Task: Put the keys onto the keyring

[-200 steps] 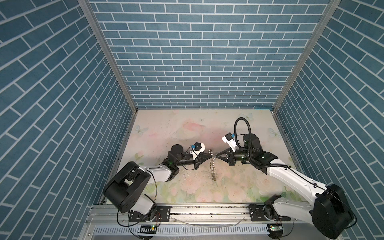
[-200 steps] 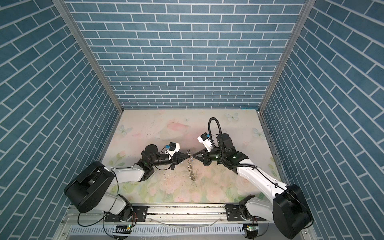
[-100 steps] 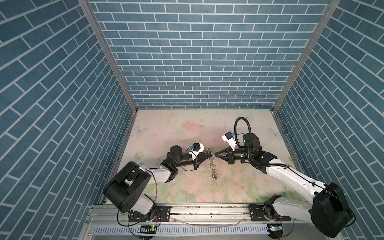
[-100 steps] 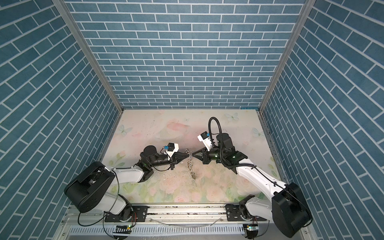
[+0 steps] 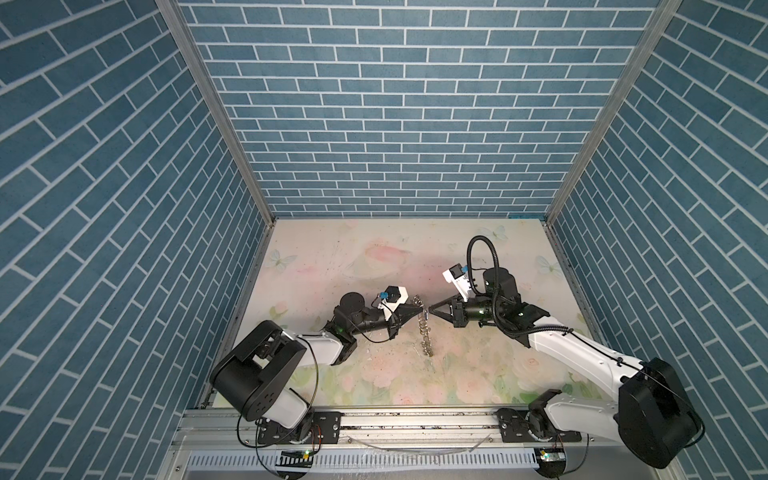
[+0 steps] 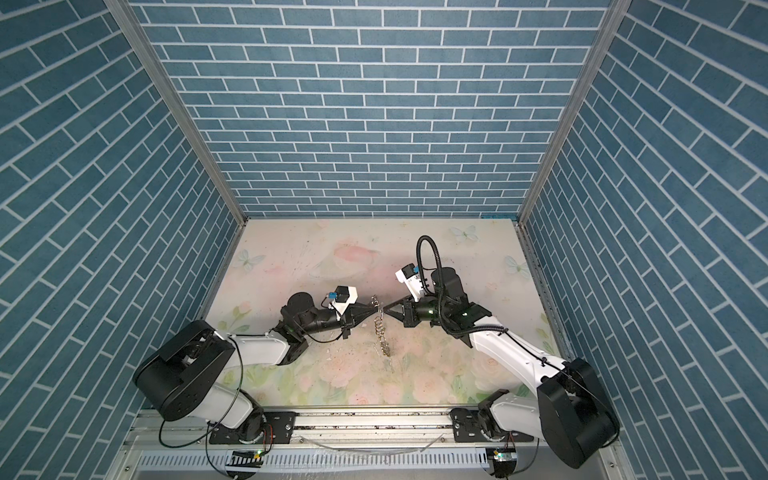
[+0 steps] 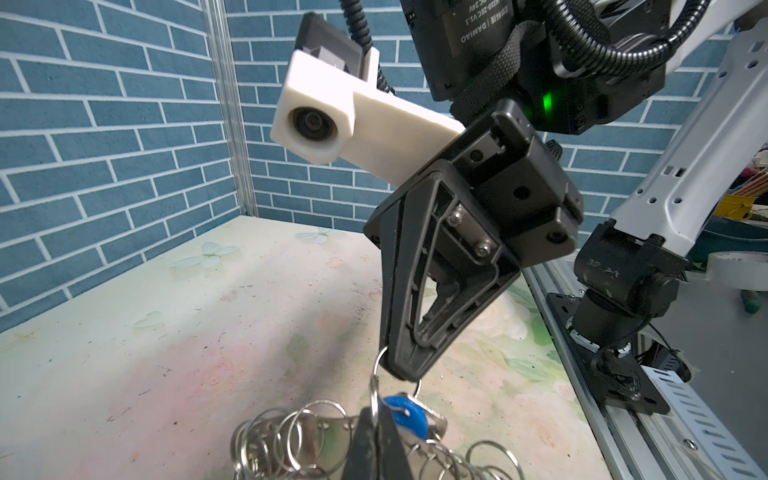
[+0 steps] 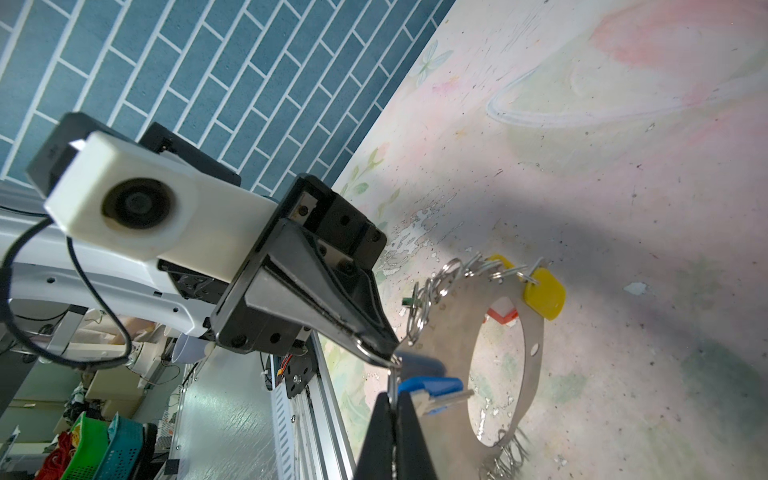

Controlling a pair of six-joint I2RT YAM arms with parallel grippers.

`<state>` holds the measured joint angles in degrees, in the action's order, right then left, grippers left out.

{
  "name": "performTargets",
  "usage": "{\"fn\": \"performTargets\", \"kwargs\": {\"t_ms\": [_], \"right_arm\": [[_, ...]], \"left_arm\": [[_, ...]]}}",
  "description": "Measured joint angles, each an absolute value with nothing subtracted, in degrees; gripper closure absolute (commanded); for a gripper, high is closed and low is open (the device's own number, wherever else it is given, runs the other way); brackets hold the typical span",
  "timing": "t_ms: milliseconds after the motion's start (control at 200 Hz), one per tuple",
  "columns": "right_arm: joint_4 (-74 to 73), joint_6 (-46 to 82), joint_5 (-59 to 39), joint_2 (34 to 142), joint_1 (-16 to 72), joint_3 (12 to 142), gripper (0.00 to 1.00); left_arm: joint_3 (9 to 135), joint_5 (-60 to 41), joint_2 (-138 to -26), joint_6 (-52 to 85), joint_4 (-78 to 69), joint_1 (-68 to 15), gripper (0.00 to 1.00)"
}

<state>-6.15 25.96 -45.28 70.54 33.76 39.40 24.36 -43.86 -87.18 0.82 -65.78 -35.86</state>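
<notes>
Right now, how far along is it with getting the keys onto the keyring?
Done: a yellow key already hangs on the keyring. In hand: the left gripper and right gripper are both shut on a split ring beside the blue key. Left: I cannot tell whether the blue key is fully threaded; I make out no loose keys on the table.

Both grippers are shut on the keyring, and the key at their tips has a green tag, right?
The key has a blue tag, not green, as the right wrist view shows; left gripper and right gripper are shut on the keyring.
</notes>
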Motion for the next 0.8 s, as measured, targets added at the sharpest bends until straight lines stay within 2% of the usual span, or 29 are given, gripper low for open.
{"fn": "performTargets", "kwargs": {"t_ms": [800], "right_arm": [[-11.75, 31.81, -44.71, 71.00, 33.80, 37.34, 1.00]], "left_arm": [[23.51, -39.81, -89.84, 0.89, -72.23, -37.10, 1.00]]}}
